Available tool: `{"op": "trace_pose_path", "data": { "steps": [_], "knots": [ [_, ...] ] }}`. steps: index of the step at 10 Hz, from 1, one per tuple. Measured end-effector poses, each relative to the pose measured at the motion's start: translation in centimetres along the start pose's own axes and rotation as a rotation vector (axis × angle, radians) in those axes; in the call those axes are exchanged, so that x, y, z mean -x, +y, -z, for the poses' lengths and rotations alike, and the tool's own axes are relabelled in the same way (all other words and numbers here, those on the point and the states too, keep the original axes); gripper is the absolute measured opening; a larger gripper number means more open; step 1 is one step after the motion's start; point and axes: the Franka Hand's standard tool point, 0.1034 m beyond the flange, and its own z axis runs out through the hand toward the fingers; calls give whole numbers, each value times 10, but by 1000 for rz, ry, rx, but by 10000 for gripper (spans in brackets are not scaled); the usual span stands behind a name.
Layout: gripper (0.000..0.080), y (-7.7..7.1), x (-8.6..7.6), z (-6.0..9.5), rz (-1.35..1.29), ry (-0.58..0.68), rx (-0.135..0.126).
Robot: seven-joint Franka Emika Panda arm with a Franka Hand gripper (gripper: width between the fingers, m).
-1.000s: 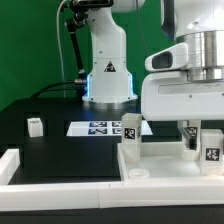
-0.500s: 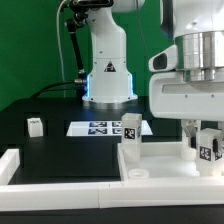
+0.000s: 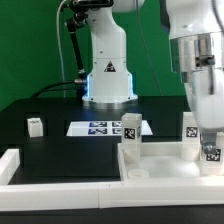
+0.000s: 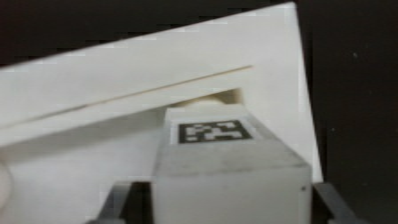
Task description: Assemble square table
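End effector [image 4: 217, 212] has narrowed and rotated vs. a sec. ago; jaws now clenched on a leg post [image 4: 226, 160], one per side. Judged: grasp made, release is next. Post stands upright on tabletop slab [image 3: 165, 168], near its corner at exterior view's right. Second leg post [image 3: 129, 132] stands further left; a third [image 3: 34, 125] just behind the held one.

White, glossy, rounded arm [image 3: 103, 45] on a wide flared base [image 3: 108, 88] at upper centre of the exterior view, ringed low down with a glowing pale-blue band and bearing a small dark triangular mark just above it. Black joint section near the top edge, with a black cable [image 3: 72, 45] hanging down along the exterior view's left of the column. Large white blocky wrist housing [image 3: 200, 60] at upper right. Dark grey fingers [image 4: 125, 205] at the wrist view's lower edge
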Motion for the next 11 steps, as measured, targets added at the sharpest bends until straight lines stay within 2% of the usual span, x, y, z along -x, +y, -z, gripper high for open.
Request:
{"op": "trace_pose_path", "data": {
  "steps": [6, 8, 9, 10, 11],
  "knots": [
    [294, -1, -11, 1, -199, 19, -1],
    [556, 0, -11, 0, -194, 21, 0],
    [556, 0, -11, 0, -193, 21, 0],
    [633, -2, -16, 8, -129, 14, -7],
    [645, -5, -30, 35, -87, -9, -33]
  ]
}}
